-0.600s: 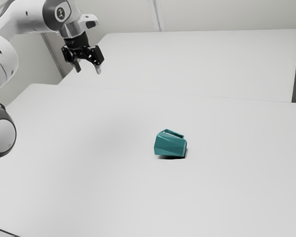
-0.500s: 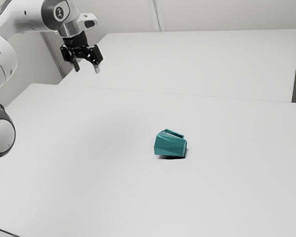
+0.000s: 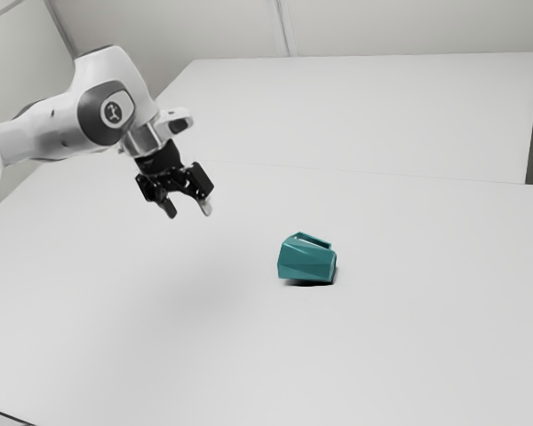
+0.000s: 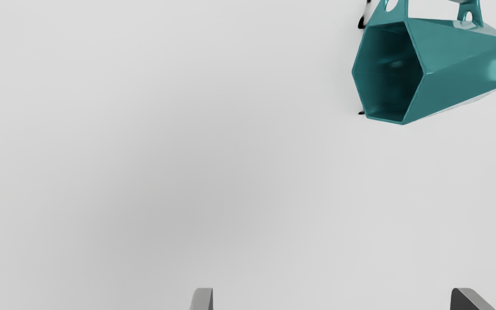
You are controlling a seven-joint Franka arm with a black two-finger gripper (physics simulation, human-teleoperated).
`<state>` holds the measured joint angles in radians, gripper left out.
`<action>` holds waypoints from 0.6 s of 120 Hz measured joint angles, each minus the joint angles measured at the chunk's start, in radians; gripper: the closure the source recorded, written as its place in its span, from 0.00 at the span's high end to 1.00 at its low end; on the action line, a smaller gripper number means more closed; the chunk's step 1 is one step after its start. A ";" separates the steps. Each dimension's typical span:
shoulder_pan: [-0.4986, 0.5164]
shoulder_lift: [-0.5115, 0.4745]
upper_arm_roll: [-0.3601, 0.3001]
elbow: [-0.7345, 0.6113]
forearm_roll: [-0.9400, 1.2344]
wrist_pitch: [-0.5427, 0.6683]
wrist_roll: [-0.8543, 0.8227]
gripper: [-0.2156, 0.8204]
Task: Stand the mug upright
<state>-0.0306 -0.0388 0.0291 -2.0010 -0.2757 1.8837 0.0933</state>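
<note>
Well, hanging above the tabletop [image 3: 409, 355], toward the exterior view's left, with fingers [image 3: 206, 208] spread wide and pointing downward. Can see the teal mug [image 3: 306, 262] lying on its side on the tabletop, in from the far edge, well apart from the fingers and farther toward the exterior view's right. Can make out the handle [image 3: 316, 240] along the mug's upper side. Can look, by the wrist view, into the dark open mouth [image 4: 390, 73], ahead of one finger rather than midway between both.
</note>
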 joint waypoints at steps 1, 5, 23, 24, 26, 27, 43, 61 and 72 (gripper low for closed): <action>0.001 0.000 0.000 -0.005 -0.010 0.004 0.001 0.79; 0.004 0.003 0.000 -0.021 -0.052 0.017 0.009 0.79; 0.027 0.027 0.001 -0.076 -0.196 0.055 0.055 0.79; 0.029 0.030 0.001 -0.077 -0.202 0.057 0.059 0.79; 0.032 0.037 0.002 -0.080 -0.217 0.059 0.066 0.79; 0.033 0.041 0.002 -0.081 -0.224 0.061 0.069 0.79; 0.051 0.067 0.007 -0.117 -0.317 0.076 0.127 0.79; 0.058 0.086 0.009 -0.145 -0.411 0.084 0.199 0.79; 0.036 0.110 0.009 -0.147 -0.461 0.089 0.242 0.79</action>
<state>0.0059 0.0709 0.0385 -2.1480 -0.7366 1.9730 0.3358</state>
